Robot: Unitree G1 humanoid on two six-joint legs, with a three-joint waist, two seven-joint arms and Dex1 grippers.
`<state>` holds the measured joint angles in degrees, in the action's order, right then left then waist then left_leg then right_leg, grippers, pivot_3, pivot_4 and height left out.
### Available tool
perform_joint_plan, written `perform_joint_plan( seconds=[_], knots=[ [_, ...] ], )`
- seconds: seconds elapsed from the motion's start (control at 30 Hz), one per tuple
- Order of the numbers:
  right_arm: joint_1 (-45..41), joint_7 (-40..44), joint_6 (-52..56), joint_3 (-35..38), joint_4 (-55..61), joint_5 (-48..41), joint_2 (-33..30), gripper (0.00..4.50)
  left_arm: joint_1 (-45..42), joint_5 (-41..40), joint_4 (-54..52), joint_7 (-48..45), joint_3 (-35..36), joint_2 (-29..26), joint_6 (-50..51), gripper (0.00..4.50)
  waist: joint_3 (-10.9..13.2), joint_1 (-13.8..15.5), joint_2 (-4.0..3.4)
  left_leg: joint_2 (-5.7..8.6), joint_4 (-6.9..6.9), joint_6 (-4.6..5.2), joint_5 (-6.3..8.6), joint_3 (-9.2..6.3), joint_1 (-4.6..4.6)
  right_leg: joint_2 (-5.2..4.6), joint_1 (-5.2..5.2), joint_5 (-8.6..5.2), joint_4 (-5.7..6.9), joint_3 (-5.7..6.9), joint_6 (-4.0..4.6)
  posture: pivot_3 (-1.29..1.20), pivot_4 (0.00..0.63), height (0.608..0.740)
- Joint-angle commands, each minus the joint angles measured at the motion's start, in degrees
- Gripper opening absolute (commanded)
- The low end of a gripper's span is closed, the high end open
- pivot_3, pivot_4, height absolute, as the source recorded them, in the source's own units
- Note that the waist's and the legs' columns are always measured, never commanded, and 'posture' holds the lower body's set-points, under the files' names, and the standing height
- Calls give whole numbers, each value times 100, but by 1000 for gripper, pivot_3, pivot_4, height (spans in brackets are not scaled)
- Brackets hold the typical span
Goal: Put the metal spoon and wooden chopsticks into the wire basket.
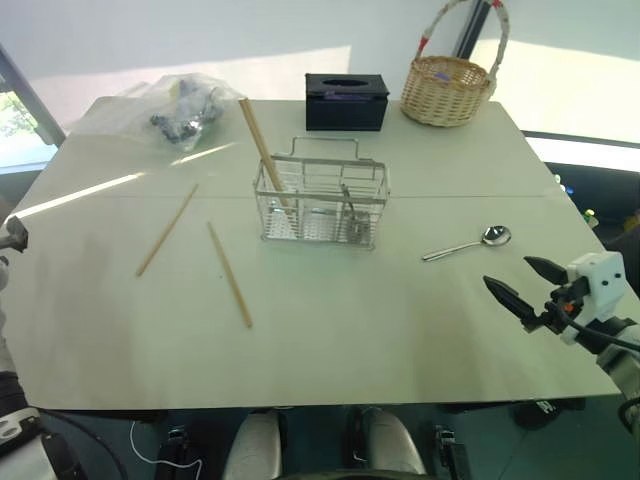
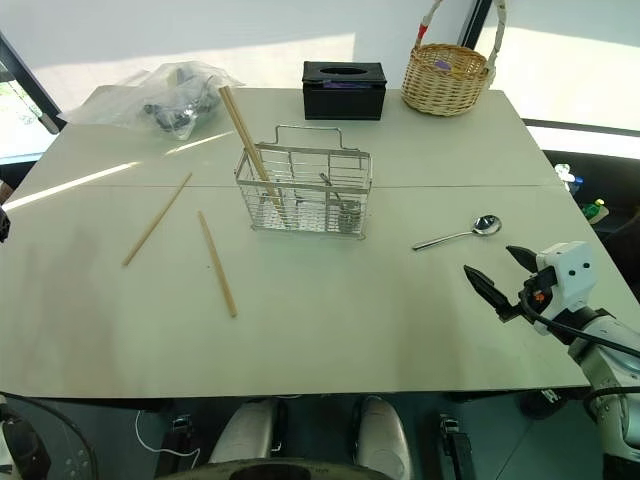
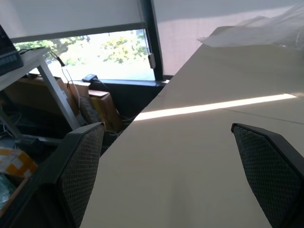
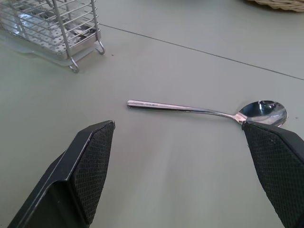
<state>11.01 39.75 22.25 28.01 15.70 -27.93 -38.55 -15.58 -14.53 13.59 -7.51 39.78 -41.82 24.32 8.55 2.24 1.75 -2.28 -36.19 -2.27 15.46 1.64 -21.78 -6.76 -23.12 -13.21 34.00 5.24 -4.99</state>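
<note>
We see the metal spoon (image 1: 470,243) lying on the worktop (image 1: 350,340) right of the wire basket (image 1: 322,203) (chopsticks (image 1: 264,152) lean inside); both claws, right claw (image 1: 524,282) and left claw (image 3: 180,175), spread empty; tissue box (image 1: 346,101) and wicker basket (image 1: 448,88) behind.

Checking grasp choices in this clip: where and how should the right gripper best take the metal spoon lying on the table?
Probably mid-handle. The metal spoon lies flat on the table, its bowl away from the wire basket, with its thin straight handle crosswise ahead of the fingers of the open right gripper. Coming down from above, jaws straddling the handle, avoids the rounded, slippery bowl.
</note>
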Motion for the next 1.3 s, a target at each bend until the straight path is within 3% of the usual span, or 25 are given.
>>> perform_joint_plan(
  seconds=[0.03, 0.7, 0.93, 1.03, 1.17, 1.3],
  knots=[
    [-20, -31, -37, 55, 206, -80, 46, 4442, -110, -53, -101, 18, 96, -159, -77, 4500, 0, 0, 0, 0, 0, 0, 0, 0, 0, 0, 0, 0, 0, 0, 0, 0, 150, 712],
    [-286, -13, -89, 25, 23, 2, -86, 4442, -114, -118, -421, -317, -153, -193, 29, 4500, -1, -1, 2, 0, -1, 0, 0, 1, 6, 0, 5, 1, 1, 0, 0, 0, 150, 712],
    [-791, 418, -197, -124, -251, 140, -604, 4442, -253, -644, -964, -914, -243, -274, 471, 4500, -1, -5, 1, 1, -3, 1, 0, 4, 6, 0, 6, 1, 2, 0, 0, 0, 150, 712],
    [-1209, 832, -340, -344, -488, 278, -1067, 4442, -363, -1006, -1368, -1532, -560, -422, 750, 4500, -1, -6, 1, 1, -2, 1, -1, 4, 9, 2, 7, 1, 4, -1, 0, 0, 150, 712],
    [-2644, 2189, -1450, -1454, -1417, 1003, -2062, 4442, -436, -1830, -2610, -3401, -1622, -994, 1051, 4500, 16, -22, -14, 2, -9, 1, -1, 15, 13, -1, 10, 1, 1, -2, 2, 0, 150, 712],
    [-4196, 3223, -2001, -2420, -2408, 1319, -2112, 4442, -784, -2179, -3061, -4333, -2366, -1332, 1255, 4500, 19, -38, -21, -1, 9, 0, 0, 20, 27, 2, 13, -2, -7, -3, -1, 0, 150, 712]
  ],
)
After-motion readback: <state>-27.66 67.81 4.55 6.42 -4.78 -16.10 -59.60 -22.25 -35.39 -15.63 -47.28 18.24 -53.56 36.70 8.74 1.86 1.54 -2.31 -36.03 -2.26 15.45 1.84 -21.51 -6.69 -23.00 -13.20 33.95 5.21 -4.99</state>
